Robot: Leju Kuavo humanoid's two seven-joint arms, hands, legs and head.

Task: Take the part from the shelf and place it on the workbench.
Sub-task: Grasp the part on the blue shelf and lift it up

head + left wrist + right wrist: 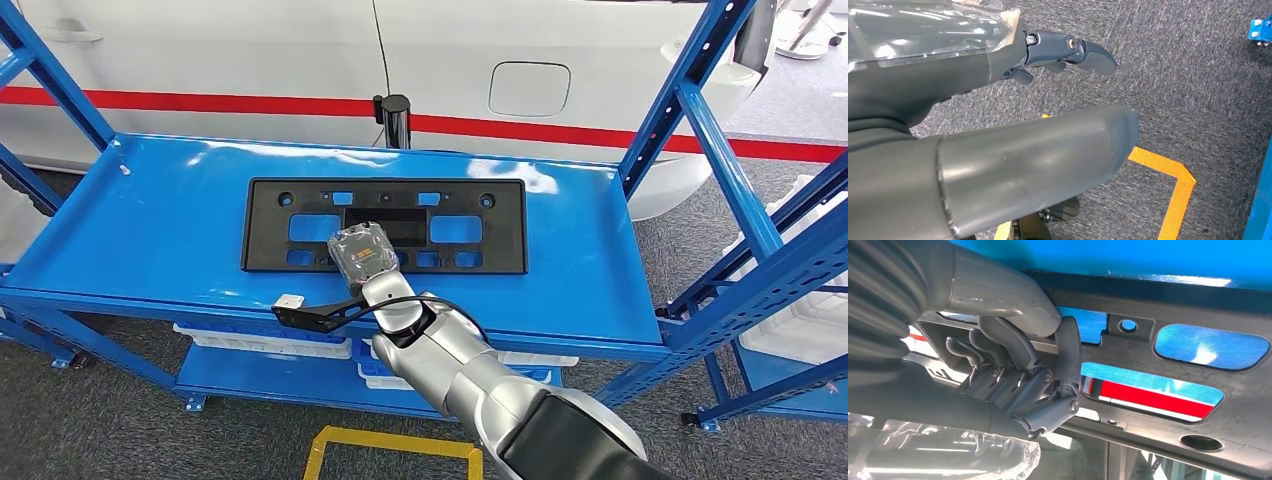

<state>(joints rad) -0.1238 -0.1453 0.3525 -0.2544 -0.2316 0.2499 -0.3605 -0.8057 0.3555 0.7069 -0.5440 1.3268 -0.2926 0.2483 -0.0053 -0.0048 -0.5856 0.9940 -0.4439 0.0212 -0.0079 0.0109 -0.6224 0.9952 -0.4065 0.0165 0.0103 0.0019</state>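
Observation:
The part is a flat black plastic frame (pixel 300 215) with several rectangular cut-outs, held tilted up on its long edge on the blue shelf board (pixel 150 230) in the head view. My right hand (pixel 365 255) reaches in from below and sits on the frame's near middle. In the right wrist view my right hand (pixel 1018 375) grips the frame (pixel 1248 390) at the rim of its central opening, thumb on one face and dark fingers (pixel 998 347) curled round the other. My left hand (pixel 998 125) hangs over the carpet, its fingers (pixel 1088 52) apart and holding nothing.
A white car body (pixel 250 60) with a red stripe stands just behind the shelf, and a black post (pixel 396 120) rises at the back edge. Blue uprights (pixel 690 110) frame both sides. White bins (pixel 260 342) sit on the lower level. Yellow floor tape (pixel 390 445) lies below.

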